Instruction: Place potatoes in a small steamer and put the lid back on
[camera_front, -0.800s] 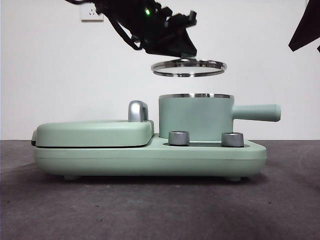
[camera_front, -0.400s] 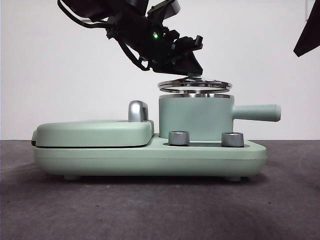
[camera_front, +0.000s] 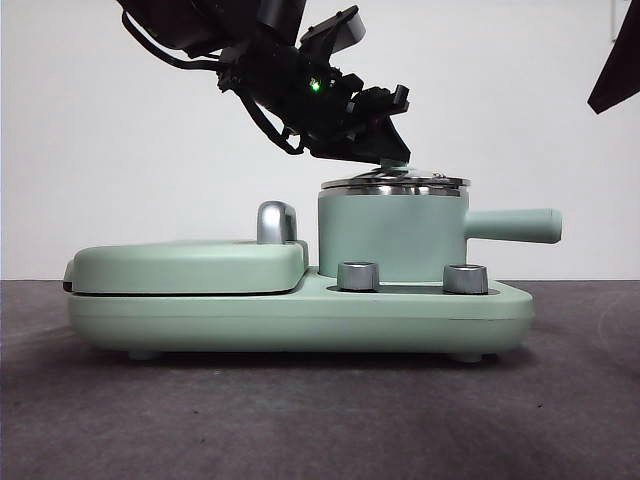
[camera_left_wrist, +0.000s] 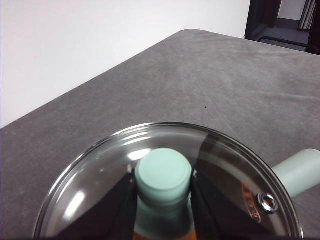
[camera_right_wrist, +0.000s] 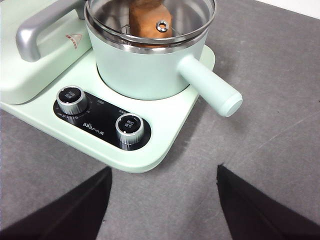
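The small steamer (camera_front: 390, 235) stands on the right half of the green cooker base, its straight handle (camera_front: 515, 225) pointing right. The glass lid (camera_front: 396, 182) rests on the steamer's steel rim. My left gripper (camera_front: 385, 150) reaches down from the upper left and is shut on the lid's mint green knob (camera_left_wrist: 163, 175). In the right wrist view the orange-brown potatoes (camera_right_wrist: 146, 17) show through the lid (camera_right_wrist: 190, 15), inside the steamer (camera_right_wrist: 145, 65). My right gripper (camera_right_wrist: 162, 200) hangs open and empty, back from the cooker, and appears as a black tip (camera_front: 615, 70) at the top right.
A flat green grill cover (camera_front: 190, 265) with a steel handle (camera_front: 277, 222) fills the left half of the base (camera_front: 300, 320). Two steel dials (camera_front: 358, 276) (camera_front: 465, 278) sit in front of the steamer. Dark grey cloth covers the table; a white wall stands behind.
The left gripper has lowered the lid from well above the steamer down onto its rim. The right arm has stayed at the top right.
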